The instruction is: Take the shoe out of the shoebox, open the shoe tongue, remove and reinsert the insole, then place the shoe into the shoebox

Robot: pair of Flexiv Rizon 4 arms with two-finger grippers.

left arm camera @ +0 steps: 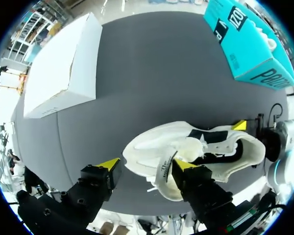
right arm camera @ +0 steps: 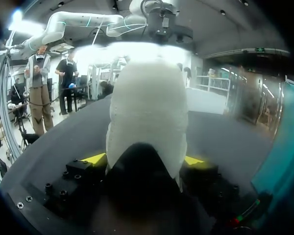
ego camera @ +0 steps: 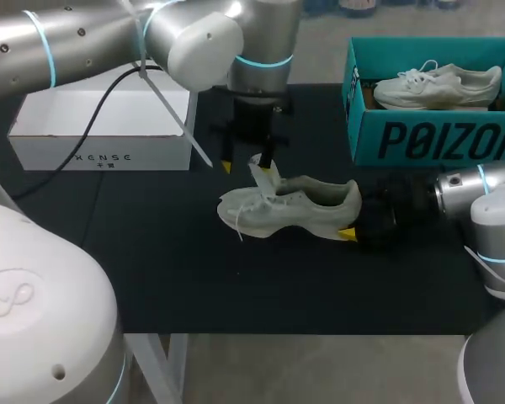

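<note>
A white shoe [ego camera: 295, 206] stands upright on the black mat, toe toward my left arm's side. My left gripper [ego camera: 250, 168] hangs over its laces. In the left wrist view that gripper [left arm camera: 147, 165] stands open, and the raised tongue [left arm camera: 166, 166] leans against one finger only. My right gripper [ego camera: 353, 223] is at the heel. In the right wrist view the shoe's heel [right arm camera: 147, 112] fills the gap between its fingers, and both yellow tips press its sides [right arm camera: 144, 159]. The teal shoebox [ego camera: 429, 139] stands open at the back right.
A second white shoe [ego camera: 438, 84] lies inside the teal shoebox. A white box [ego camera: 101, 126] stands at the back left, with a black cable hanging across it. The black mat [ego camera: 236, 295] ends near the table's front edge.
</note>
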